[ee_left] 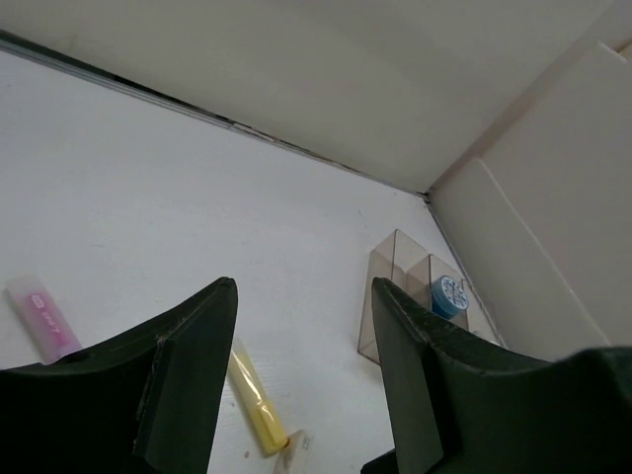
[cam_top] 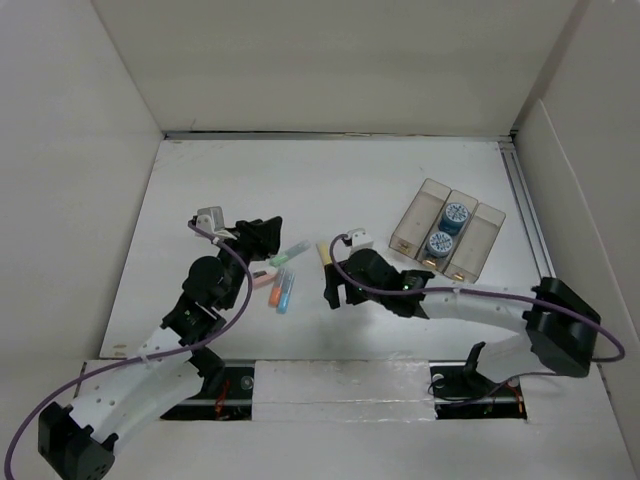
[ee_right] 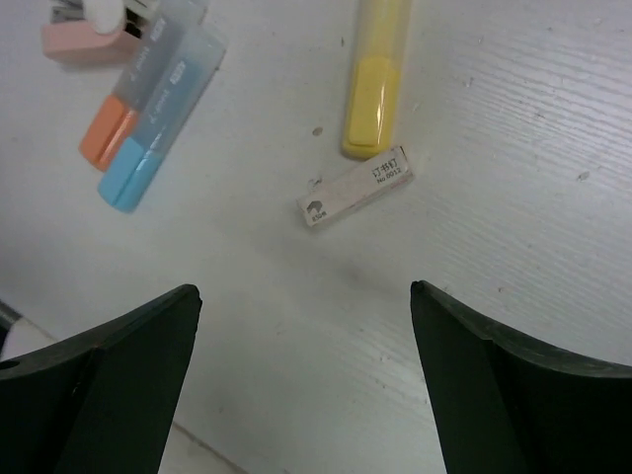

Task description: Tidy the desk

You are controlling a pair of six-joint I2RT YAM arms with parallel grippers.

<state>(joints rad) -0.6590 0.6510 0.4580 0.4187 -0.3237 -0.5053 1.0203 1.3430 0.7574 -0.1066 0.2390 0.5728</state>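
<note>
**Right arm lines up on the small white block; sorting has hardly begun**

The desk point(cam_top: 300, 190) fills the middle of the top view. It is a white tabletop closed in by white walls, with a metal rail point(cam_top: 524, 205) along its 3 o'clock edge. From its centre, the translucent three-compartment tray point(cam_top: 482, 238) stands toward 3 o'clock. Only the middle compartment is filled, with two blue rolls point(cam_top: 455, 214); the two side compartments look empty.

The loose pens lie near the centre, toward 8 o'clock: a green highlighter point(cam_top: 290, 254), a pink highlighter point(cam_top: 265, 272), an orange highlighter point(cam_top: 275, 290) and a blue highlighter point(cam_top: 284, 293). The orange and blue ones lie side by side and touch. The yellow highlighter point(cam_top: 325, 255) lies apart from them, between the two grippers.

The right gripper point(cam_top: 335, 285) hovers above the desk with its jaws spread wide and nothing between them. In its wrist view the yellow highlighter point(ee_right: 375, 89) is at 12 o'clock, and a small white eraser-like block point(ee_right: 355, 186) lies just beside its near end. The left gripper point(cam_top: 262, 240) is raised over the pen cluster, its jaws also spread and empty.

In my judgement the step in hand is the approach for picking the small white block. The block lies slantwise to the gap, so the fingers would have to turn to close across it. The next move calls for advancing toward 12 o'clock, descending until the fingers straddle the small white block, and then closing. After that, the carry goes toward 3 o'clock to a free side compartment of the tray.
</note>
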